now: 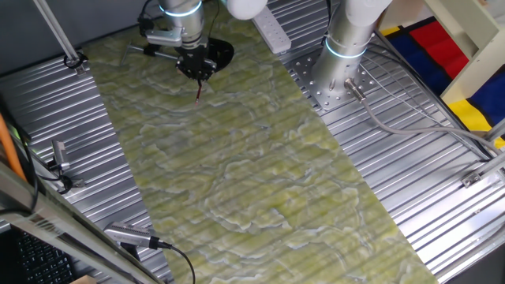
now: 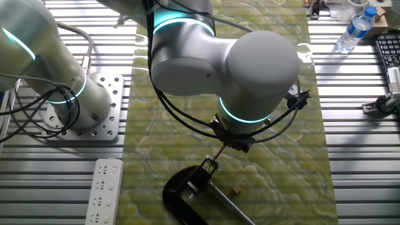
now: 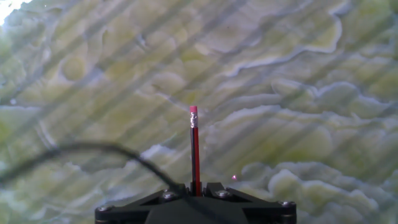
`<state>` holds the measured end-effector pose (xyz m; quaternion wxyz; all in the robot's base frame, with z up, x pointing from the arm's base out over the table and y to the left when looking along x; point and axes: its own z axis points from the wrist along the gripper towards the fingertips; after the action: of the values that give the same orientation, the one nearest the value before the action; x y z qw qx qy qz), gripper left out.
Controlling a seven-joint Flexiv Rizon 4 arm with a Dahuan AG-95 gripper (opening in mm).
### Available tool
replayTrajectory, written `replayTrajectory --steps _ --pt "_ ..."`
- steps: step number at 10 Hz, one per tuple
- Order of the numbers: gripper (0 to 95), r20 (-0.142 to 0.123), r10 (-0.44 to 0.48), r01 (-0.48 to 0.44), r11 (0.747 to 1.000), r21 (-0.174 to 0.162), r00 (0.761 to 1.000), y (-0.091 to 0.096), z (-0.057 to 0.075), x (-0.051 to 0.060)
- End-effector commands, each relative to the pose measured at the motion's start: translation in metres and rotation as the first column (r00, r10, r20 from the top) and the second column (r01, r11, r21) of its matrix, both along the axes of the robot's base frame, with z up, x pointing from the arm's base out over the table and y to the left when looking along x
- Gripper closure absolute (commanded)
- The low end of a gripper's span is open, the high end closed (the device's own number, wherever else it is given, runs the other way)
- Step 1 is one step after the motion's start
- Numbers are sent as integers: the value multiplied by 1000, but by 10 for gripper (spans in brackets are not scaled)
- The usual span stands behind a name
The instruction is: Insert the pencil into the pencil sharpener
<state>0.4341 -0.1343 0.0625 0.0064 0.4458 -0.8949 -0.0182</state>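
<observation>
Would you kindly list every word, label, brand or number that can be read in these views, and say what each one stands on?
No text can be read in any view.
pencil: a silvery imprint on its shaft, held in the hand, too blurred to read.
water bottle: label too small to read.
white power strip: only socket holes, no legible marking.
pencil sharpener: no visible marking.

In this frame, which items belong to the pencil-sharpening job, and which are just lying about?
Job items:
pencil, held by the gripper
pencil sharpener

Lying about:
power strip
water bottle
small brown block
</observation>
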Motion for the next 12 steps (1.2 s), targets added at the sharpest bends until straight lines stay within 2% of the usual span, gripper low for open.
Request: replayTrajectory --steps 1,7,10,12 --pt "950 -9 -14 14 1000 2 1000 1 1 0" --pt "950 -15 -45 45 999 4 999 1 0 1" --pt "950 -19 -50 51 998 26 999 1 0 1" --pt "950 -20 -65 65 997 29 998 1 0 1"
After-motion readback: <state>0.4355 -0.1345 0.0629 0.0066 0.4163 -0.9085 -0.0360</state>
